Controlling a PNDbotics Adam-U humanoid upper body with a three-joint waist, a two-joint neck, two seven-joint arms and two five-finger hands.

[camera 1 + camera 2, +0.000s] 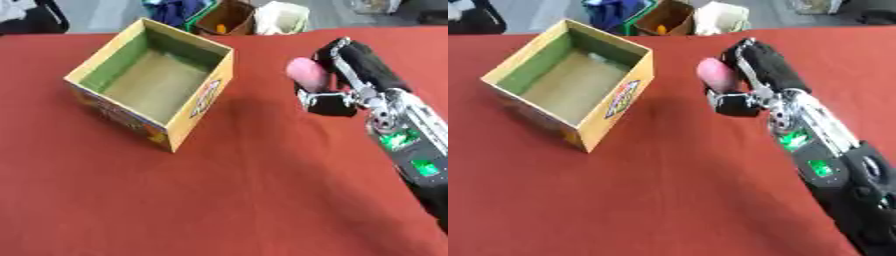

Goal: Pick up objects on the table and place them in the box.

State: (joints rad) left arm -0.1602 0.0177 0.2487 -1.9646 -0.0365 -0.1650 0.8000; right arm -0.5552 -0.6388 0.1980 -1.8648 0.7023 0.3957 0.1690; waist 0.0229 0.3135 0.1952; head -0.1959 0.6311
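Reaching in from the right over the red counter [245, 200], the right hand [754, 70] has its fingers [750, 52] curled round a small, rounded pink object [713, 74]. It sits on their left side, at the fingertips. Well left of the fingers stands the open yellow box [206, 95].

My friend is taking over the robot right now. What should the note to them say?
Right hand: fingers curled round a pink object, to the right of the box.
Left hand: not in view.
Box: open, on the red table; nothing visible inside.
Done: pink object grasped.
Left: carry it left over the box and let go. No other loose objects show on the table.
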